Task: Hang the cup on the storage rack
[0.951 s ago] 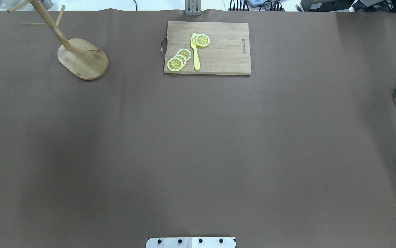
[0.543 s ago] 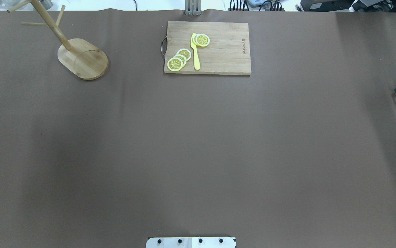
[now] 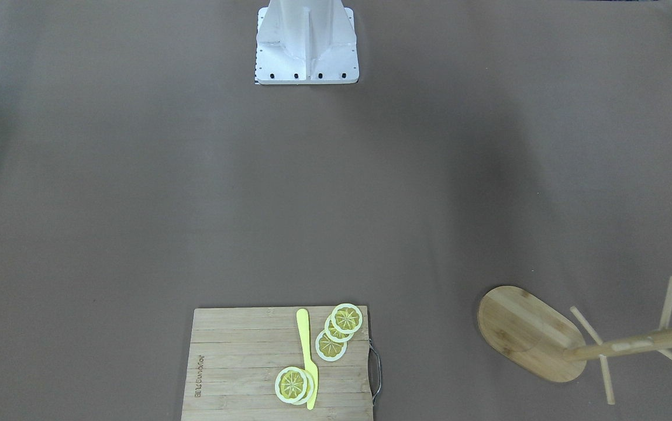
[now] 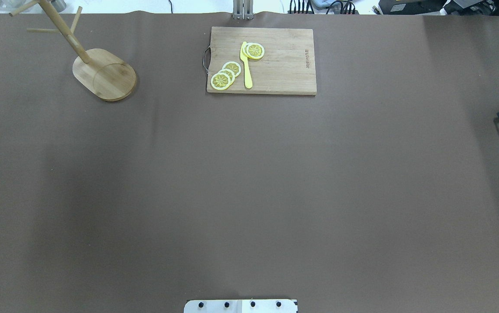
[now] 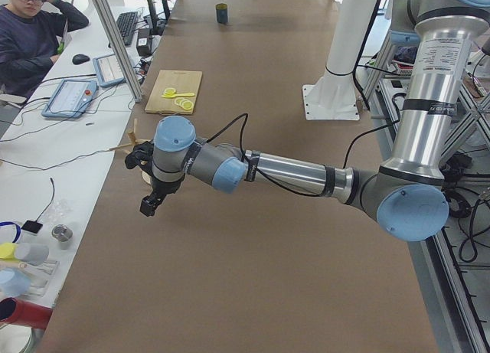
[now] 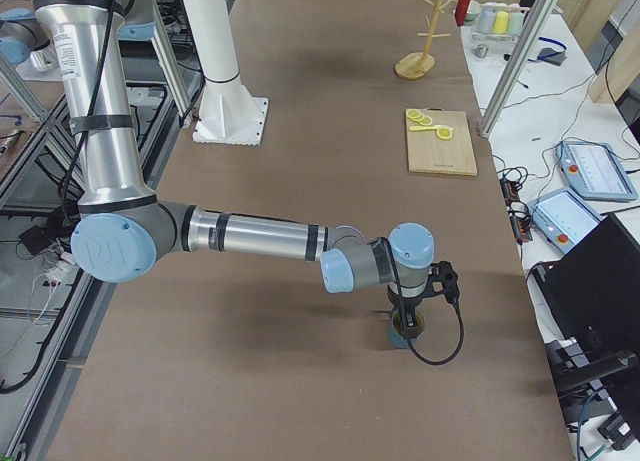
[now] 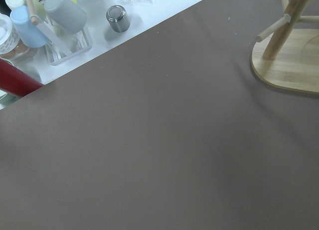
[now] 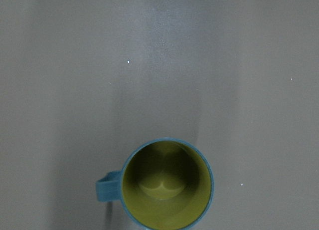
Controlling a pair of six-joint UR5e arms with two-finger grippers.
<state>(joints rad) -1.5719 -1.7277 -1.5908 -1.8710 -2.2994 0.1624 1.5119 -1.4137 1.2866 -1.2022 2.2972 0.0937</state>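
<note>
Right wrist-mounted view shows us the cup [image 8: 167,182] upright on the table [image 8: 75,65] under the right gripper [image 6: 404,319], whose opening we cannot tell, well apart from the bare rack [image 4: 110,76]; grasping, carrying and hanging all remain, we judge
</note>
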